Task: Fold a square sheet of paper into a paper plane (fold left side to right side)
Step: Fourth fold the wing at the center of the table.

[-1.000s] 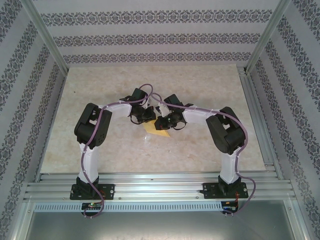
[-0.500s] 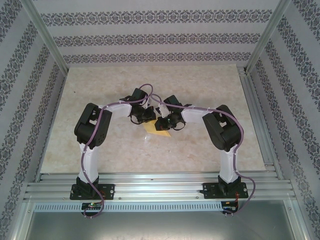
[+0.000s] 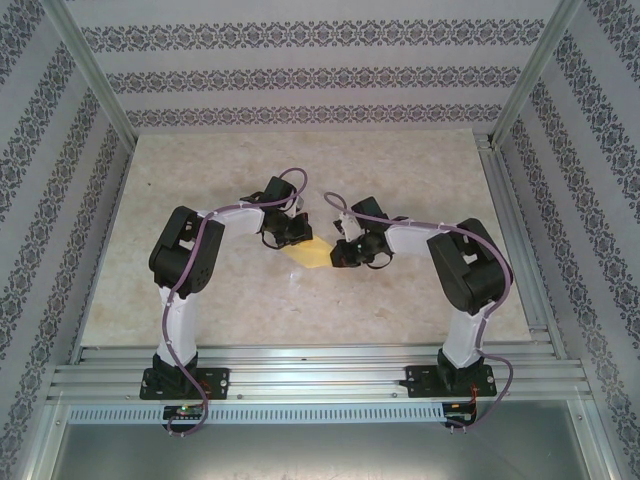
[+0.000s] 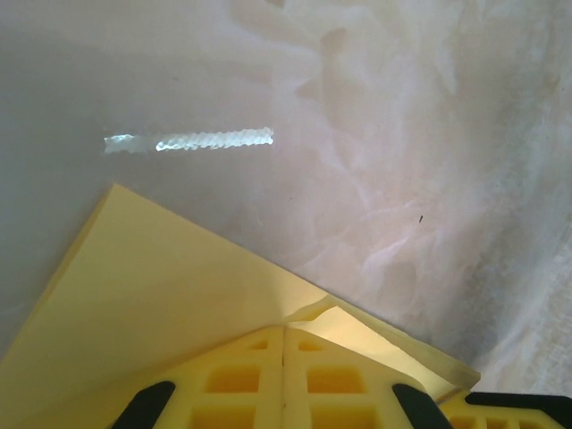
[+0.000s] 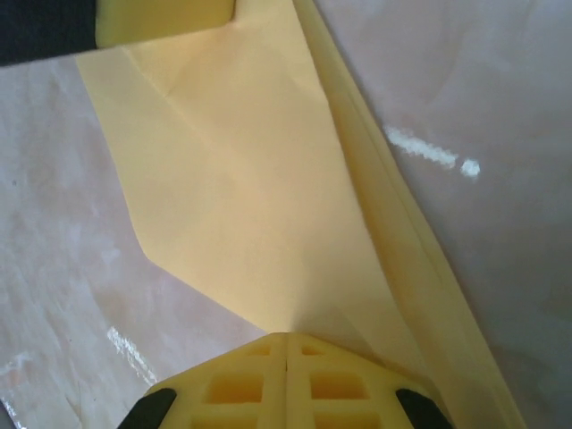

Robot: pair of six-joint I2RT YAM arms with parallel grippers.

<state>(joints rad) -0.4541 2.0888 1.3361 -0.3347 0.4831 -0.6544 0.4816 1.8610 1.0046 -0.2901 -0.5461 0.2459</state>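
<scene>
The square sheet of paper (image 3: pixel 313 253), mustard yellow and folded into a smaller creased shape, lies under my two grippers on the middle of the table. My left gripper (image 3: pixel 297 240) is shut on its left end. In the left wrist view its yellow fingertips (image 4: pixel 284 332) meet on the paper (image 4: pixel 161 286), where a small flap lifts at the pinch. My right gripper (image 3: pixel 341 256) is shut on the right end (image 5: pixel 286 340). The paper (image 5: pixel 241 179) runs away from it with stacked layers along its right edge, up to the left gripper's finger (image 5: pixel 165 18).
The pale marbled tabletop (image 3: pixel 400 170) lies under the paper. Aluminium rails (image 3: pixel 515 240) border it on the right and along the near edge, and patterned walls close in the back and sides. A purple cable (image 3: pixel 290 178) loops above the left wrist.
The right arm has swung to the right, drawing its gripper away from the left one. More of the yellow paper now shows between them. The left arm has stayed put.
</scene>
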